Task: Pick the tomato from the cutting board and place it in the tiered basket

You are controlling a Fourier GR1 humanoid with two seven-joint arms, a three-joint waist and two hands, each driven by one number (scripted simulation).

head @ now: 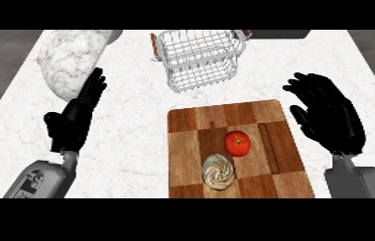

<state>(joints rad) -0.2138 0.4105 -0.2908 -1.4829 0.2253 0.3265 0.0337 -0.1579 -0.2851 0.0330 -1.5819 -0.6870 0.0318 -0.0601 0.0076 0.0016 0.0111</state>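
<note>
**Hands open, tomato untouched on the board**

Right hand point(326, 113) open, fingers spread and relaxed, just off the right edge of the cutting board point(234, 146); nothing held. Left hand point(75, 115) also open, fingers up, resting at the view's left, well apart from the board.

Tomato point(237, 143) sits near the board's middle. A pale swirled round item point(218, 172), identity unclear, lies just beside it on the near side, possibly touching.

Risks, as judged from this layout:
- Tomato is round and smooth; fingers closing off-centre could squeeze it sideways and set it rolling across the board or onto the tabletop point(132, 116).
- The swirled item is close enough that a low approach from the near side could knock it or trap it in the grasp.
- Tiered basket point(199, 59) stands beyond the board's far edge; carrying too low could clip its wire rim or handle and shove it.

Containers: the wire basket shows nothing inside either tier. A white marbled object point(70, 61) sits far left, purpose unclear.
</note>
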